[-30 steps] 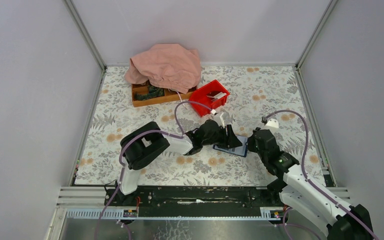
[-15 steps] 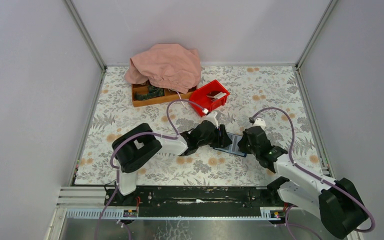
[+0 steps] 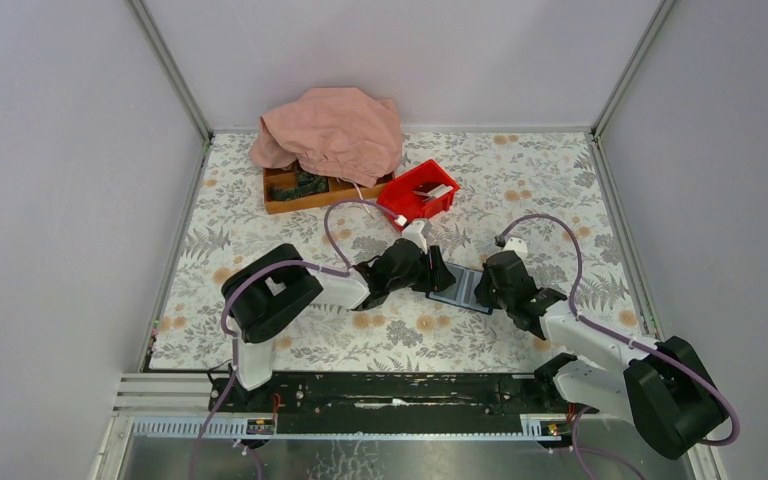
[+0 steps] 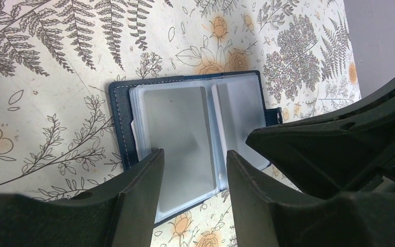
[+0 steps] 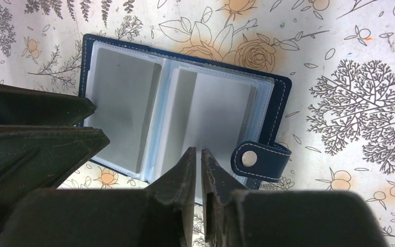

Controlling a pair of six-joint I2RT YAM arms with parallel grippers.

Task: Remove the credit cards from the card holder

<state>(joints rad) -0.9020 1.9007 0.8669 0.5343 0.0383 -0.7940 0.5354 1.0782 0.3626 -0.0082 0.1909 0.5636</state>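
step: reaching for a card | dark-blue folding card holder (image 5: 185, 108): open flat on floral cloth (image 3: 260, 230), mid-table | left gripper (image 4: 193, 159): fingers apart over its left edge | right gripper (image 5: 198, 152): fingers almost together at its right edge, nothing seen held | next: pinch the edge of a light grey card (image 5: 121, 103), slide it out

My worktop (image 3: 260, 250) is printed all over with grey ferns and orange flowers. The card holder (image 3: 457, 288) lies on it open and flat, clear sleeves up, at about four o'clock from the middle. The red bin (image 3: 405, 212) sits toward twelve o'clock. The wooden tray (image 3: 305, 204) is just beside it at eleven, with a pink cloth (image 3: 332, 130) heaped over its far side.
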